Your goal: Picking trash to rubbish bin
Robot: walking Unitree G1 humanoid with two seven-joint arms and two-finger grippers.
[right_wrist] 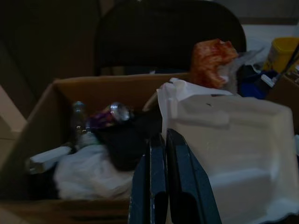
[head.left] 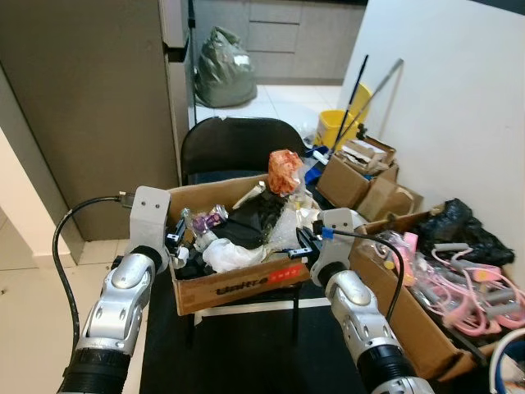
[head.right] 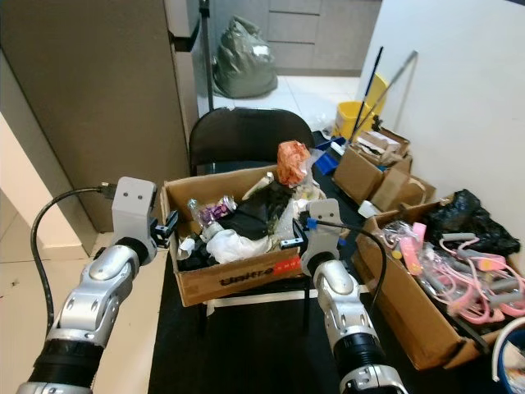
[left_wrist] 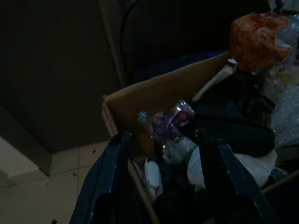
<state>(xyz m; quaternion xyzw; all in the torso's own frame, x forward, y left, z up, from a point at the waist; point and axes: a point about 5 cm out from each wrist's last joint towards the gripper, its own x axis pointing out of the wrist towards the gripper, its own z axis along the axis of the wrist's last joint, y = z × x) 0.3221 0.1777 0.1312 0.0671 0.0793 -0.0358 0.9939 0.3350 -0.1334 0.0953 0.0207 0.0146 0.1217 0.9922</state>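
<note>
I'm looking down at pale floor tiles and one black folding chair at centre frame, carrying one brown cardboard box heaped with trash. One crumpled orange wrapper is topping the pile; one purple crushed can is lying at the box's left. My left gripper is hanging spread over that corner; the right gripper is holding a white foam tray

A black folding metal chair stands behind; a yellow plastic mop bucket and a grey-green tied sack sit beyond.
</note>
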